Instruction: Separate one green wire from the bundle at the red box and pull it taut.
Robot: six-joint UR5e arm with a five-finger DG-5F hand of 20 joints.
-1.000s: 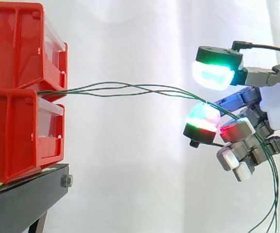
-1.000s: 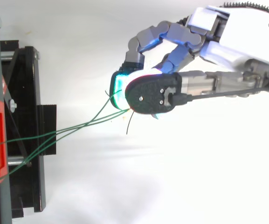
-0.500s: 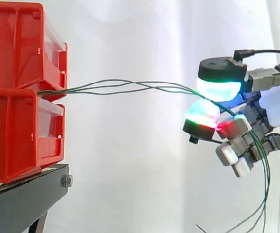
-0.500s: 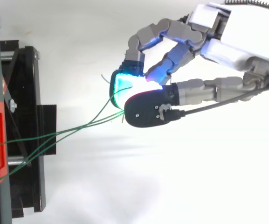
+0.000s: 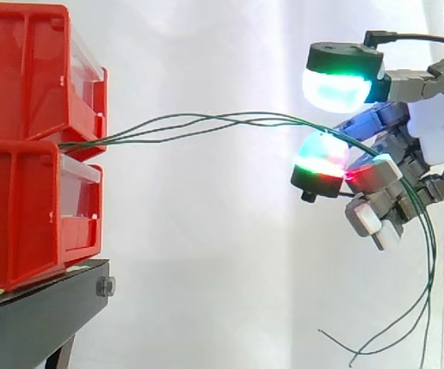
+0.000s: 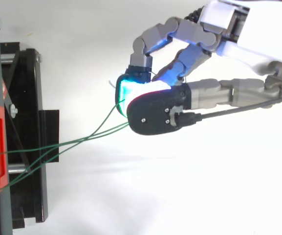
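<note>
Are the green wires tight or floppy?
Floppy. The wires arch upward between the red boxes and the hand, and their ends dangle loose below it.

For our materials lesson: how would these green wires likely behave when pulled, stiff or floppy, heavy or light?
Probably floppy: past the hand the green wires droop and curl downward. Likely light: they span from the red boxes to the hand with only a shallow bow.
</note>
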